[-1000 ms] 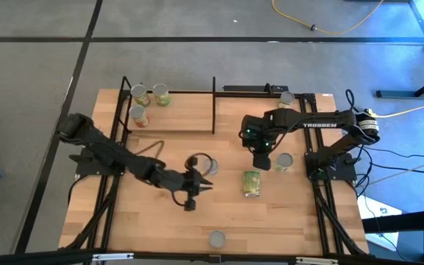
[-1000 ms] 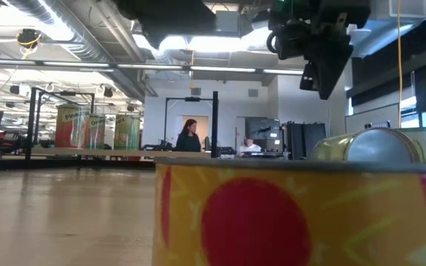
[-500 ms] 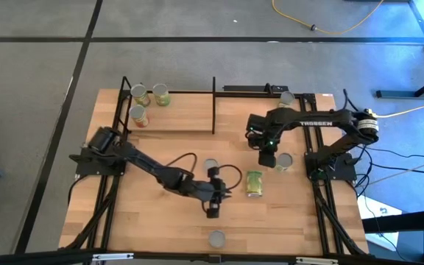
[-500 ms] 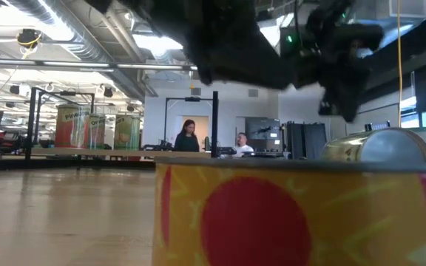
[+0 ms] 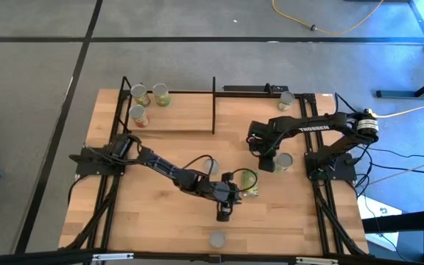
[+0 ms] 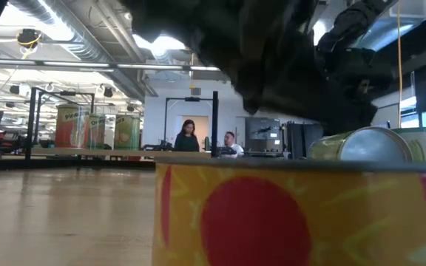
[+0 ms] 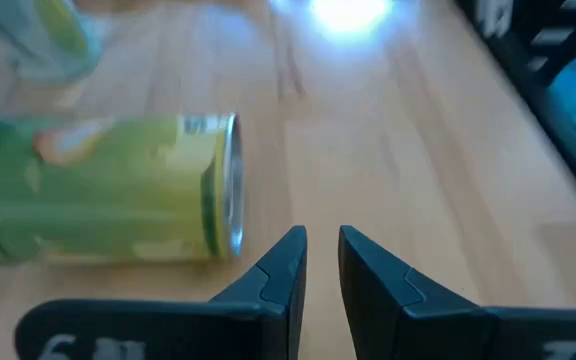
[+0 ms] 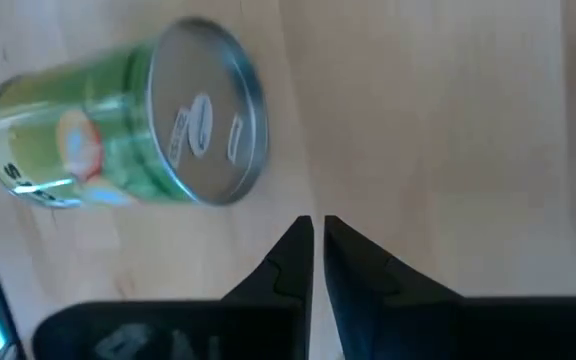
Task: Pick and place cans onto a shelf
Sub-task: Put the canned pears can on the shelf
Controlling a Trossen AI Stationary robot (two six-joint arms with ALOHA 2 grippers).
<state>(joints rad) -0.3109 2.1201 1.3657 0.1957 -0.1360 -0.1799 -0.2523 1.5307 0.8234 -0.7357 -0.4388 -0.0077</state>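
A green can (image 5: 250, 181) (image 7: 108, 190) lies on its side on the tabletop. My left gripper (image 5: 224, 215) (image 7: 322, 250) hovers just beside its silvery end, toward the near edge, open and with nothing in it. An upright green can with a silver top (image 5: 284, 162) (image 8: 128, 130) stands right of centre. My right gripper (image 5: 268, 165) (image 8: 315, 232) is close by on its left, pointing steeply down, shut and holding nothing. Three cans (image 5: 139, 96) stand on the shelf (image 5: 175, 121) at the far left.
One can (image 5: 217, 238) (image 6: 294, 214) stands by the near edge and fills the low view's foreground. Another can (image 5: 285, 99) stands at the far right. A further can (image 5: 210, 166) shows partly under my left arm. The shelf's black post (image 5: 213, 103) rises mid-table. People sit in the room behind.
My left gripper has swung toward the table's right and near edges and sunk, ending beside the lying green can. My right gripper has come down next to the upright can. No can has moved.
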